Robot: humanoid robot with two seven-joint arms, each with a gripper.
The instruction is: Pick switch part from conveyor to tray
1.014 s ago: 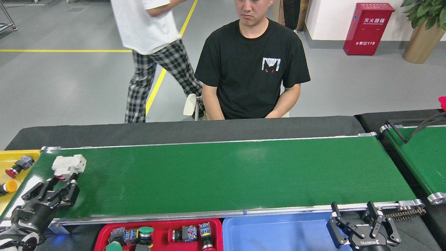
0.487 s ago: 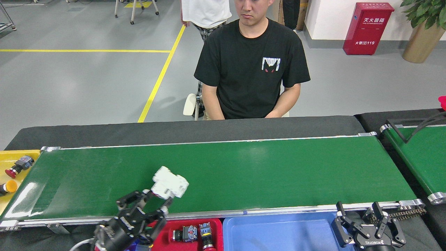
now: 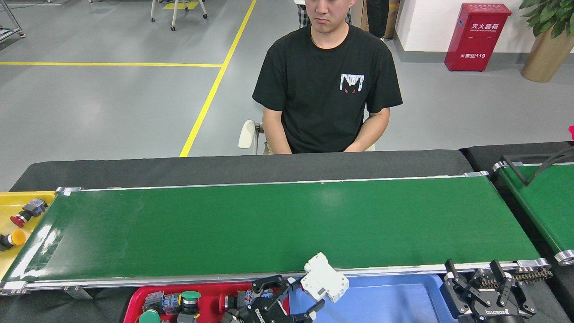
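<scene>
The switch part [image 3: 323,282], a white blocky piece, was already off the conveyor [image 3: 269,224] when you look at this moment: it sat loose at the tips of the left hand [image 3: 291,298], the dark fingers [image 3: 314,308] opening to let it go, and it sat tilted above the near rail, just over the left edge of the blue tray [image 3: 381,300]. So the pick itself was done. What remained, as I judged it, was the last stretch: you were already letting the part go, to drop into the tray. Which tray was meant I could not tell for certain; the red tray [image 3: 134,305] just beside it held several coloured push-button parts, while the blue one showed bare, and the part hovered close to the boundary between them. A release here might have dropped it on the dividing rims, so you would have wanted it clearly inside one wall first.

The belt was bare of any further parts. The right hand [image 3: 489,296] sat idle at the lower right by the conveyor's end roller, its fingers spread and holding nothing. A yellow tray [image 3: 18,202] at the far left held a few button parts, and a seated person [image 3: 329,85] faced you across the bench [image 3: 224,168].
</scene>
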